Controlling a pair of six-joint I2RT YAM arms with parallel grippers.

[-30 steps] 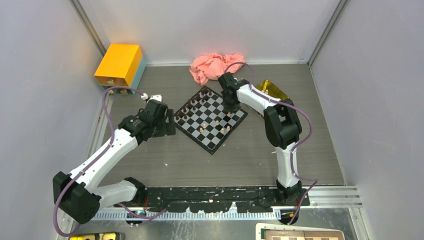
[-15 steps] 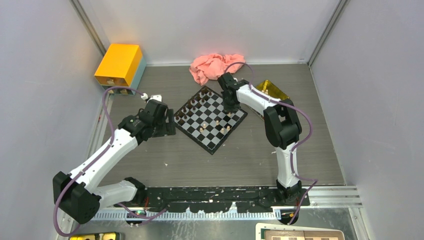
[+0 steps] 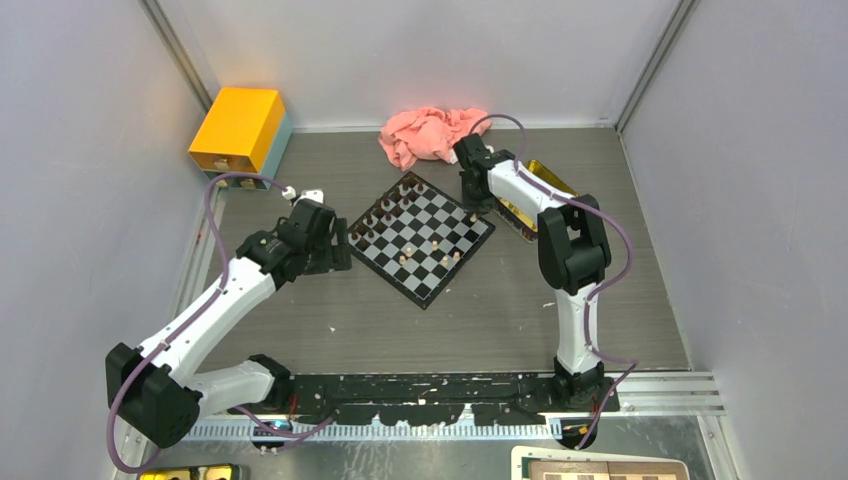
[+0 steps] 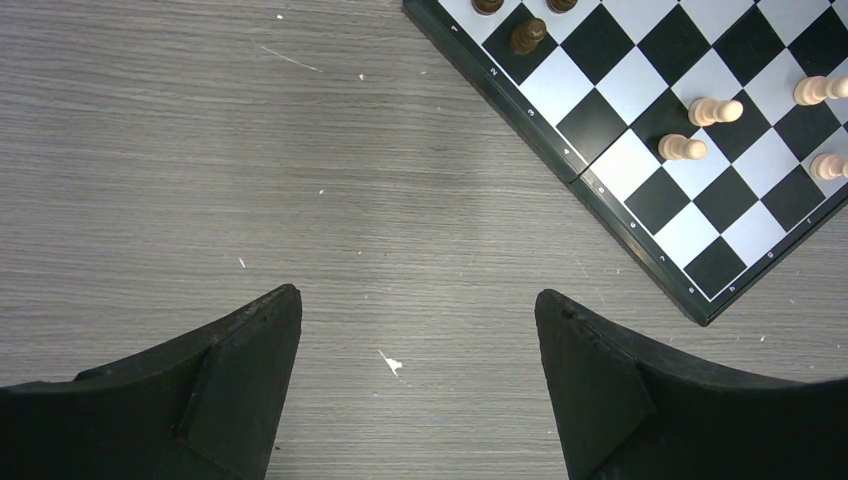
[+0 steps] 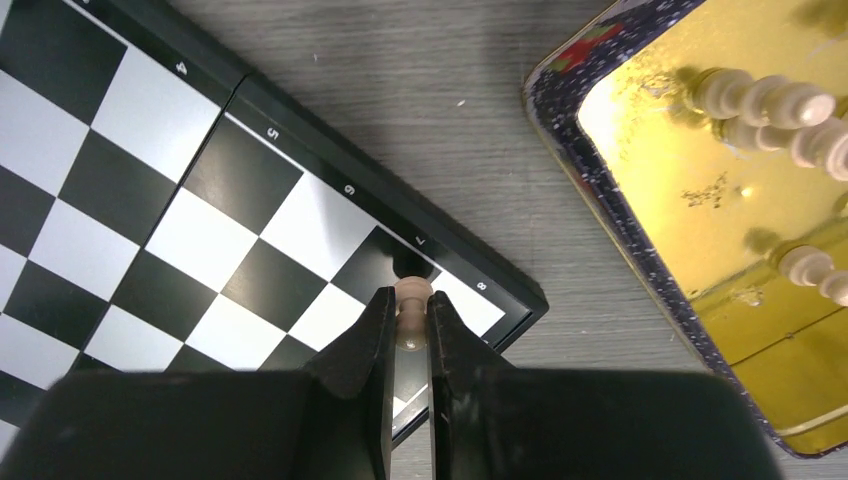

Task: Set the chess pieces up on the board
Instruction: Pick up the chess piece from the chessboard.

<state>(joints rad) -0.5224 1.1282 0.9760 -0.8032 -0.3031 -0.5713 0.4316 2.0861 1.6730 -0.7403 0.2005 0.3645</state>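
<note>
The board [image 3: 425, 276] lies turned like a diamond mid-table, with dark chess pieces [image 3: 385, 207] along its far-left side and a few pale ones [image 3: 447, 258] nearer. My right gripper [image 3: 476, 203] hangs over the board's right corner [image 5: 200, 240], shut on a pale chess piece [image 5: 412, 292] that shows between its fingertips. My left gripper [image 4: 417, 295] stands open over bare table left of the board [image 4: 620, 160], with nothing between its fingers. Dark pieces [image 4: 527, 35] and pale pieces [image 4: 715, 110] stand ahead of it.
A shiny gold metal tin holding more pale pieces [image 5: 770, 100] sits just right of the board. A pink cloth [image 3: 430, 135] lies at the back, an orange box [image 3: 240, 130] at the back left. Grey walls close in both sides.
My right gripper closed on a pale piece and moved with it right and back, from over the board's squares to its right corner. The left arm has not moved.
</note>
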